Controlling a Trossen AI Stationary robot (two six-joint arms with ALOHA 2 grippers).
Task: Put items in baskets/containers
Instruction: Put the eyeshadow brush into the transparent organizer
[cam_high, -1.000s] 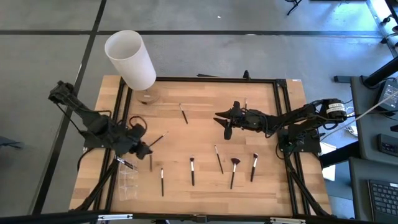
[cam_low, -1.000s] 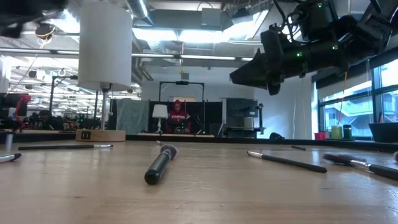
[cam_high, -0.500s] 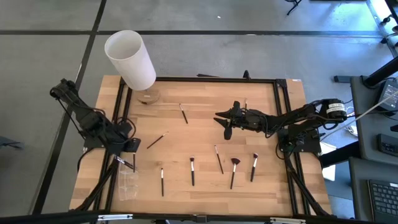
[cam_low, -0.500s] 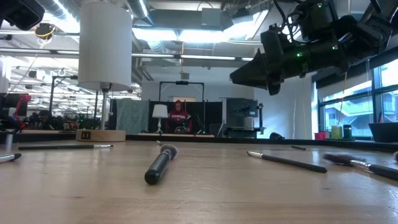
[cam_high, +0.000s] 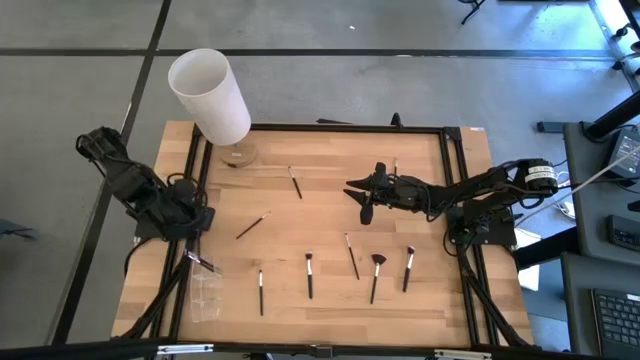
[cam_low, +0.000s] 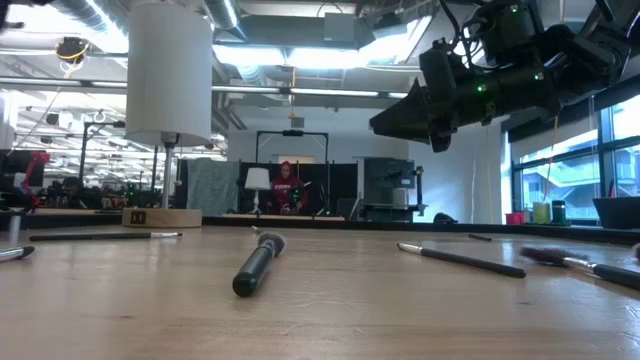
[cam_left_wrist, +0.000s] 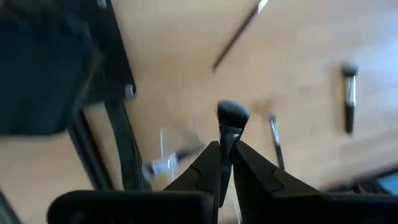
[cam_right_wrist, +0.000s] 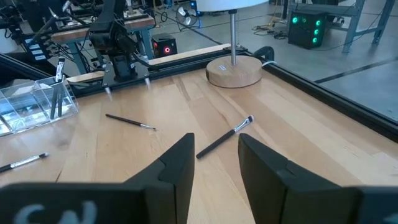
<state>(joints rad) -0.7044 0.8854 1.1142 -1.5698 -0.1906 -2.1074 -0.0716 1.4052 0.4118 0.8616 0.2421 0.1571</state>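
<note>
My left gripper (cam_high: 198, 217) hangs over the table's left edge, shut on a dark-tufted brush (cam_left_wrist: 232, 114). Near it, toward the near-left corner, the see-through container (cam_high: 205, 292) stands on the wood with a brush (cam_high: 200, 263) in it; the right wrist view shows the container (cam_right_wrist: 31, 102) too. Several more brushes lie flat: one (cam_high: 252, 225) near the left gripper, one (cam_high: 296, 182) farther back, and a row (cam_high: 309, 275) toward the near edge, with a fan-headed one (cam_high: 376, 275). My right gripper (cam_high: 362, 203) hovers open at mid-table, right of centre. My left gripper pinches the brush just below its tuft (cam_left_wrist: 225, 144) between its two fingers. The fingers slant steeply down and lie along the brush. The tuft sticks out past the fingertips and the handle shows between the fingers. The brush is clear of the table.
A tall white lamp shade (cam_high: 208, 92) on a round wooden base (cam_high: 238, 155) stands at the far left. A black frame (cam_high: 340, 128) runs round the tabletop. In the low view one brush (cam_low: 258, 265) lies close in front.
My left gripper has risen and gone toward the table's left edge, tipping to point more steeply down and rolling about its own line. It stays shut on the brush, which has gone with it. In the low view it has left the picture's top left.
</note>
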